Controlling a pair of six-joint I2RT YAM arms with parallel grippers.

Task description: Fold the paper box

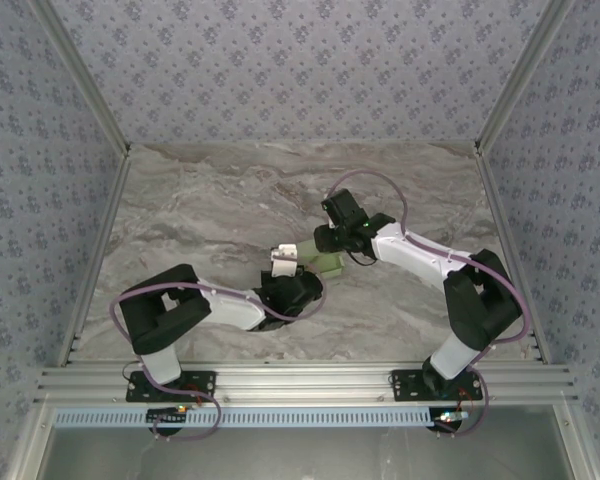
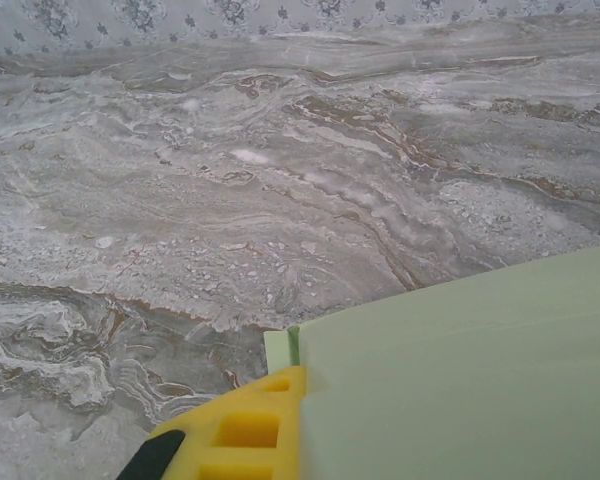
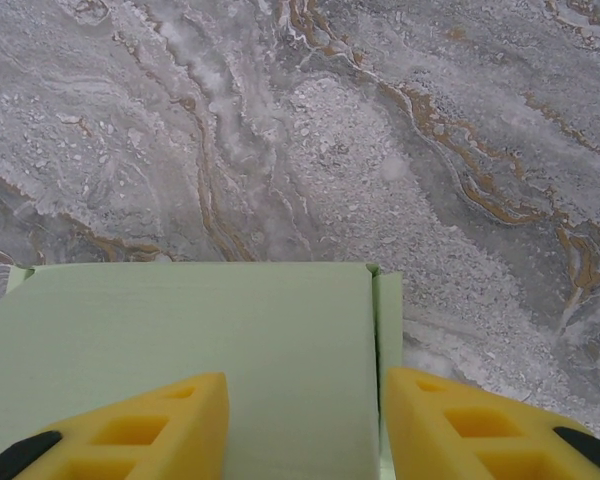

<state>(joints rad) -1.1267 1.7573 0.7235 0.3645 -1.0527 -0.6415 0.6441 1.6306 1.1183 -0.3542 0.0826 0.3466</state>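
We're at mid-worktop (image 1: 210, 200), and the box (image 1: 332, 264) looks well along to us. It is no spread-out sheet but a small pale green box with its lid still partly open.

Scanning from the left, the left wrist view shows a narrow strip (image 2: 280, 350) of card peeking out at the corner beside the big face. In the right wrist view a thin flap (image 3: 388, 320) runs down the right edge, with a dark seam between it and the face. So we judge the lid still has to be folded shut. What's left is probably closing the lid and tucking in its flaps, though we can't see the underside and won't swear to it.

Now the grips. The left pincer (image 1: 302, 266) comes in from the lower left and meets the box's near end. From its wrist we see one yellow finger (image 2: 242, 432) touching the card's edge. The green face covers the spot where the other finger would be, so whether it is clamped we cannot tell.

Overhead, the box lies between the two arms, near the worktop's centre.

The right pincer (image 3: 308, 390) reaches in from the right with its fingers apart. One finger lies over the green face and the other sits just outside the flap, with card showing in the gap between them. As far as we can see, it straddles that edge and doesn't clamp it.
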